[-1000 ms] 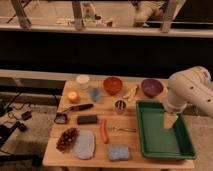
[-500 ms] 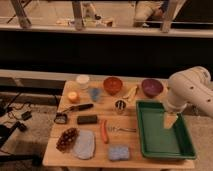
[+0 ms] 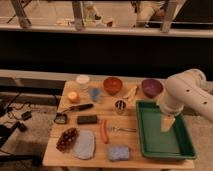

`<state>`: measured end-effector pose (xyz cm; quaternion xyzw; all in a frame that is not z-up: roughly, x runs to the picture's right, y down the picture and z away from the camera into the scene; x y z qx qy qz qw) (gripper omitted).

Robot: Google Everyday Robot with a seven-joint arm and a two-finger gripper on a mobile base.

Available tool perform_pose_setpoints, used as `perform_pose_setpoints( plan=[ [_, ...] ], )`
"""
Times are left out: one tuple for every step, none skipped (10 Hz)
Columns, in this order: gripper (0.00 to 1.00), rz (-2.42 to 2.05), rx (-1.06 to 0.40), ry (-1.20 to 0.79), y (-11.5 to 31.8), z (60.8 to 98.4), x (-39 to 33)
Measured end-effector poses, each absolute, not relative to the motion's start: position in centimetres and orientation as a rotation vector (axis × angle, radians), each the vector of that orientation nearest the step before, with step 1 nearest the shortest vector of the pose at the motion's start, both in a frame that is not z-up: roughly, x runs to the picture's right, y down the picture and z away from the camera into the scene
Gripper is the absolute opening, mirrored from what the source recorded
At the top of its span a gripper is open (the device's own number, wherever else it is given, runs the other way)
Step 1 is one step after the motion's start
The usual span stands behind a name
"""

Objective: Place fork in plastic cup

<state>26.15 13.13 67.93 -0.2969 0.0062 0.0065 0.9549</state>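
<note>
The fork (image 3: 122,129), slim and silver, lies flat near the table's middle, just left of the green tray (image 3: 150,150). The plastic cup (image 3: 95,93), small and pale blue, stands upright at the back left, between a white round container (image 3: 83,80) and an orange bowl (image 3: 113,85). My gripper (image 3: 167,123) hangs from the white arm (image 3: 182,92) over the tray on the right. It points down, is open and holds nothing. It is well right of the fork and far from the cup.
A purple bowl (image 3: 151,87), a metal cup (image 3: 120,106), a black-handled knife (image 3: 77,107), an orange carrot (image 3: 104,131), a grey cloth (image 3: 84,145) and a blue sponge (image 3: 118,152) share the wooden table (image 3: 55,150). A dark wall runs behind it.
</note>
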Motion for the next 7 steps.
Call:
perform_pose_setpoints(
  plan=[
    [0.8,0.002,-0.608,-0.008,13.4,67.9,24.8],
    [0.8,-0.01,-0.613,-0.031,13.7,67.7,23.5],
    [0.8,-0.02,-0.619,-0.059,14.1,67.5,22.0],
    [0.8,-0.034,-0.618,-0.077,14.2,67.4,20.9],
    [0.8,-0.057,-0.614,-0.104,14.2,67.4,19.2],
    [0.8,-0.081,-0.606,-0.137,14.0,67.3,17.2],
    [0.8,-0.095,-0.596,-0.163,14.0,67.3,15.8]
  ],
)
